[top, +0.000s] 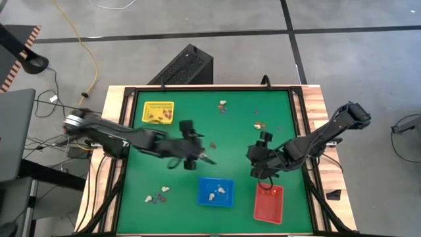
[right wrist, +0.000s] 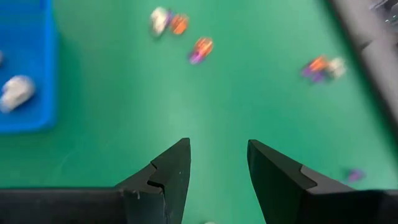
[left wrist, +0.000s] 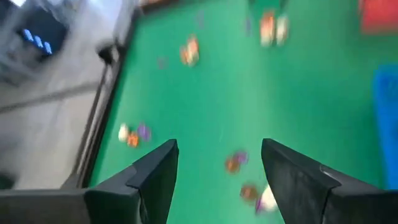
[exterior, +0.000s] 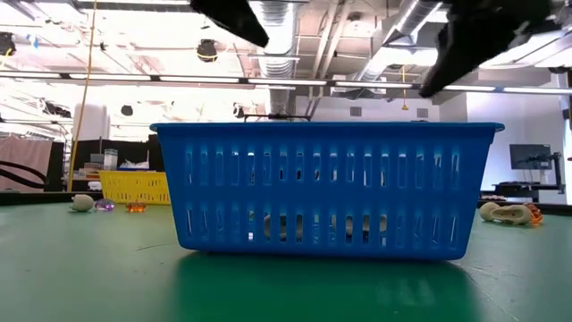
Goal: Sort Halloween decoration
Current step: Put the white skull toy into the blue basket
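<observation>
The Halloween decoration lies as small whitish, orange and purple trinkets in loose clusters on the green table: far middle [top: 223, 105], far right [top: 258, 124], centre [top: 212, 143] and near left [top: 158, 194]. Some lie in the yellow tray [top: 158, 112], the blue tray [top: 216, 191] and the red tray [top: 269, 203]. My left gripper [top: 205, 158] hangs open above the table's middle, its fingers apart [left wrist: 217, 155] with nothing between them. My right gripper [top: 258, 172] is open too [right wrist: 217, 149], above bare green just beyond the red tray.
In the low view the blue tray [exterior: 326, 188] fills the foreground, with the yellow tray [exterior: 134, 186] behind it at the left. A black frame [top: 316, 105] borders the table. Bare green table lies between the clusters.
</observation>
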